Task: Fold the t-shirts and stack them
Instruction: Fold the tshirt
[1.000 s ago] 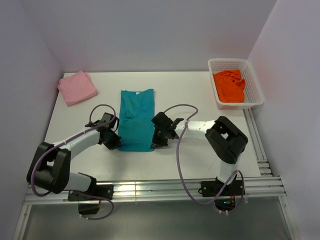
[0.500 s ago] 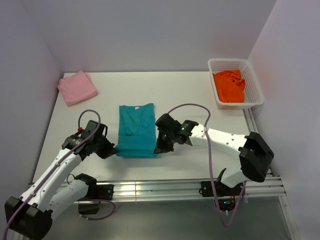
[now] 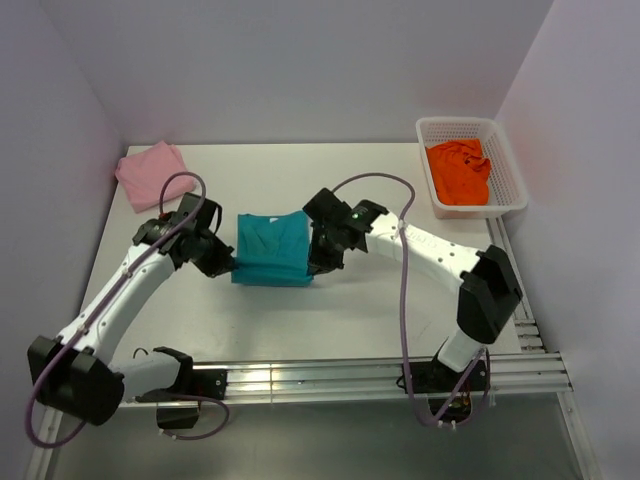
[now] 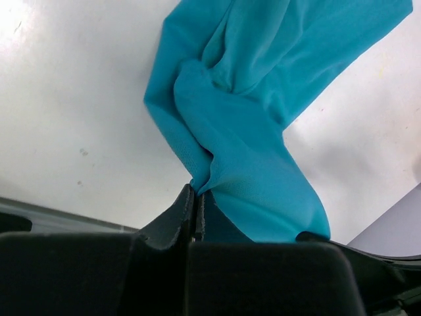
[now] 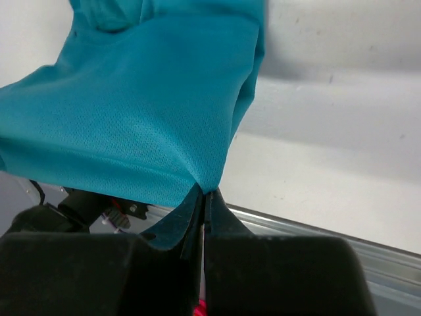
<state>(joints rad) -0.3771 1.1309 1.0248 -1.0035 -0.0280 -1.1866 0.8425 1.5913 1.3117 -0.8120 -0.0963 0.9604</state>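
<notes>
The left arm reaches up the table from its base at the near left edge, elbow swung out toward the left wall, forearm angled inward to the middle; the left gripper (image 3: 228, 265) sits at the near left corner of the teal t-shirt (image 3: 272, 250); its jaws are pressed together on a bunched fold of the cloth, which the left wrist view shows running out from the fingertips in soft creases.

The right arm rises from its base at the near right edge, then stretches a long forearm leftward across the table (image 3: 370, 300), wrist bent downward; the right gripper (image 3: 318, 262) is at the shirt's near right corner; its jaws are closed tight on the fabric's edge, and the right wrist view shows the cloth spreading away from that pinch in a smooth sheet.

The teal t-shirt lies in the middle of the table between the two grippers, collar end toward the far wall, near edge held at both corners; the pink t-shirt (image 3: 153, 174) lies folded at the far left corner; the orange t-shirt (image 3: 459, 172) lies crumpled inside the white basket (image 3: 512, 170) at the far right corner.
</notes>
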